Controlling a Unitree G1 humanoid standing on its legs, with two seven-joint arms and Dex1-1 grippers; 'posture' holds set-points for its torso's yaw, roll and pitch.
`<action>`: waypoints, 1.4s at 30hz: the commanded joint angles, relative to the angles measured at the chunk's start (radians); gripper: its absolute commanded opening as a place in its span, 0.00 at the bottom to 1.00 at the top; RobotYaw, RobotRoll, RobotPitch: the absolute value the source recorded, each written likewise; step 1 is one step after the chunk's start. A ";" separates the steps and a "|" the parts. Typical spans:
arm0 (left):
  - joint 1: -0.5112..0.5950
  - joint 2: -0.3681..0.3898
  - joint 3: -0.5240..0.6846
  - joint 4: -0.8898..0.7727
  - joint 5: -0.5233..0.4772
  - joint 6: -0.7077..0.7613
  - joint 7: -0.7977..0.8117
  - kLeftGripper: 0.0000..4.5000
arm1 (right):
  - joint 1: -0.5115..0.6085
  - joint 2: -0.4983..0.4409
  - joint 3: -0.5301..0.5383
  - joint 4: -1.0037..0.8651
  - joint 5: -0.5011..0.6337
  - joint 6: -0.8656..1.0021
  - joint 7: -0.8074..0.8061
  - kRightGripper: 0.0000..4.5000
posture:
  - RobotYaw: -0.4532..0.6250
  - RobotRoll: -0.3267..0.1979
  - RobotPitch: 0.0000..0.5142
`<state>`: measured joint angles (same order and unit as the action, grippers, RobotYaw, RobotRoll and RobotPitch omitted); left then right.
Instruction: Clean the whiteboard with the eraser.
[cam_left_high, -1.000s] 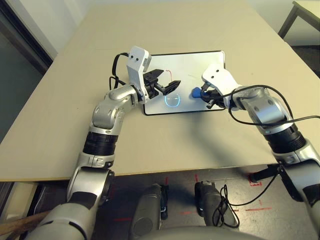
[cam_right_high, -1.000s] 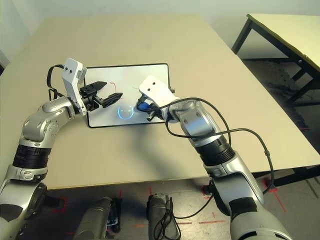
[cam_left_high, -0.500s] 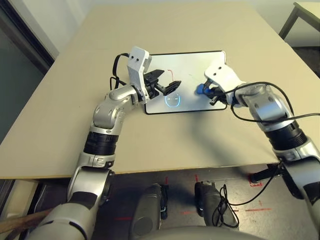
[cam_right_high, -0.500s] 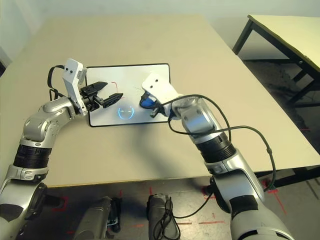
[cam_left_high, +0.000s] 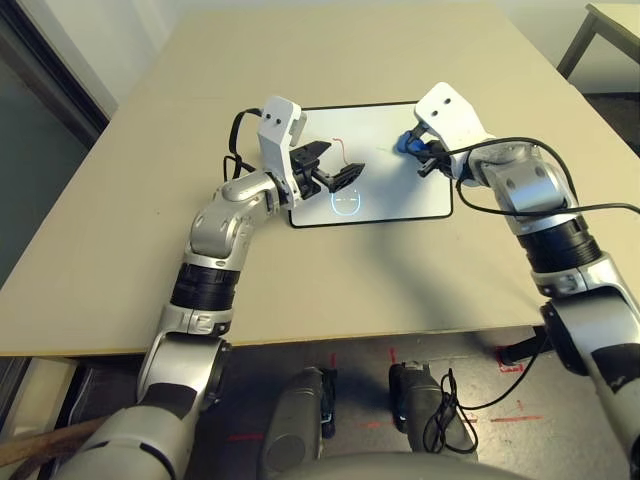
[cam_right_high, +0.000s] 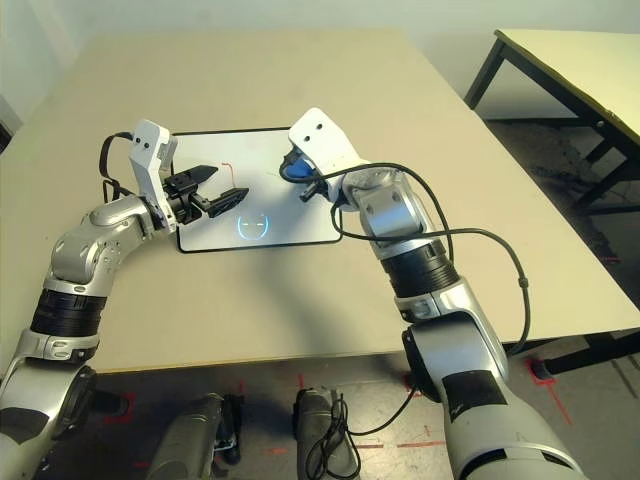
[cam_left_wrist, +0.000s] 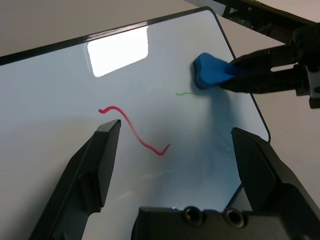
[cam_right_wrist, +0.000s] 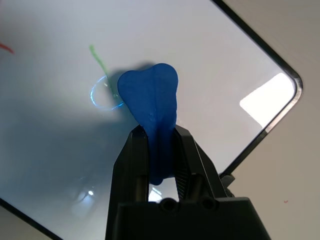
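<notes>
The whiteboard (cam_left_high: 400, 190) lies flat on the tan table, black-framed, with a red squiggle (cam_left_wrist: 135, 131), a short green line (cam_left_wrist: 184, 93) and a pale blue ring (cam_left_high: 345, 203) on it. My right gripper (cam_left_high: 418, 152) is shut on the blue eraser (cam_right_wrist: 150, 100), which hovers just above the board's far right part beside the green line. My left gripper (cam_left_wrist: 175, 131) hovers open over the board's left half, near the red squiggle, with nothing between its fingers.
The table (cam_left_high: 330, 290) spreads wide around the board on all sides. A black cable (cam_left_high: 560, 210) loops off my right forearm. A second table (cam_right_high: 580, 60) stands off to the far right, across a gap of floor.
My right gripper has carried the eraser across the board from its near middle to its far right part. The left arm has hardly moved.
</notes>
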<state>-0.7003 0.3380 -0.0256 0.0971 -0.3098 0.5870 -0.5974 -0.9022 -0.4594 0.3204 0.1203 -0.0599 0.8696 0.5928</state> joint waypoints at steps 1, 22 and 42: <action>0.012 0.002 -0.009 -0.017 0.007 0.012 0.002 1.00 | 0.065 -0.016 0.081 -0.060 0.002 0.091 0.063 0.14 | 0.44 0.62 0.32; 0.017 -0.003 -0.005 -0.052 -0.003 0.043 0.018 1.00 | 0.000 -0.005 0.104 0.041 -0.036 0.038 0.093 0.14 | 0.44 0.62 0.33; 0.040 0.018 -0.001 -0.091 -0.003 0.073 0.018 1.00 | -0.142 0.085 0.034 0.232 -0.057 -0.120 0.033 0.13 | 0.46 0.62 0.33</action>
<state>-0.6762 0.3483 -0.0238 0.0296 -0.3132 0.6478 -0.5789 -1.0696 -0.3831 0.3308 0.3594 -0.1094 0.7397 0.6070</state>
